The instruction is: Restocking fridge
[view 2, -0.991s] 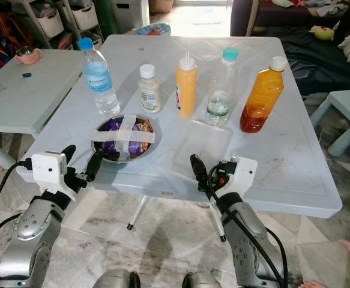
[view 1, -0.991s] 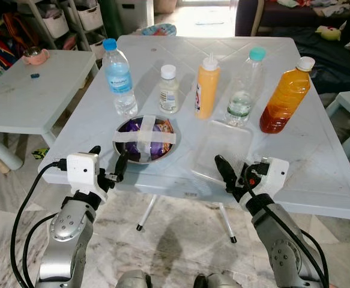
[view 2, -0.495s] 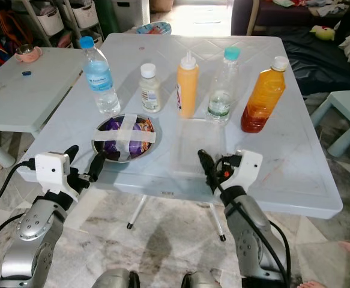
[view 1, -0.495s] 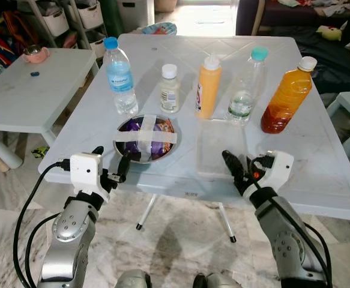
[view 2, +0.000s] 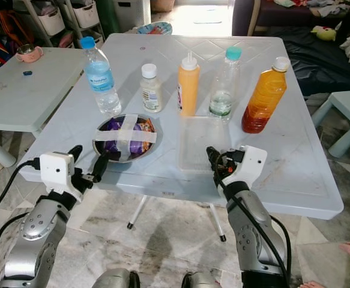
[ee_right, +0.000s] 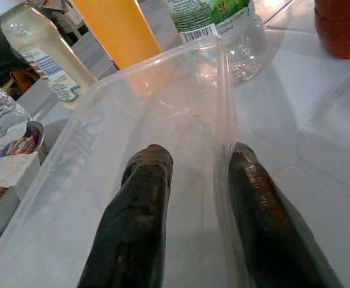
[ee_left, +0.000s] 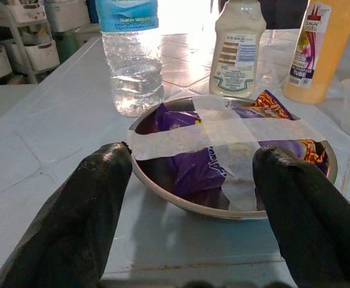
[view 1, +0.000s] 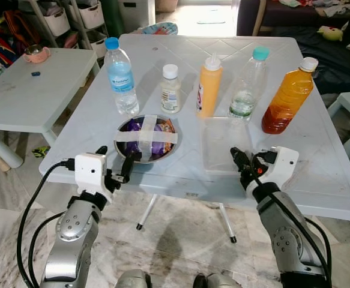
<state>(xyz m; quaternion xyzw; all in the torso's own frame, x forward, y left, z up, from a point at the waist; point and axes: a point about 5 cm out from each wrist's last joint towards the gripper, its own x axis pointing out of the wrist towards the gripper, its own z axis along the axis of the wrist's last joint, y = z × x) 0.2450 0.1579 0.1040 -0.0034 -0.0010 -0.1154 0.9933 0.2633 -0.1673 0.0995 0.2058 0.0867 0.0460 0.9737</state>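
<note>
The right end effector is seen slightly parted, its fingers straddling one wall of the clear plastic container on the bench. The left end effector is held wide open before the taped metal bowl, not touching it.

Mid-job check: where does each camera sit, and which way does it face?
Left eye, right eye: on the head, looking down at the table, bottles and both arms.
Left wrist: on the left arm, looking along the open left gripper at the taped bowl.
Right wrist: on the right arm, looking along the right gripper, one finger inside the clear tray, one outside its wall.
Shared: bowl, tray and bottles appear in the eye and wrist views.
</note>
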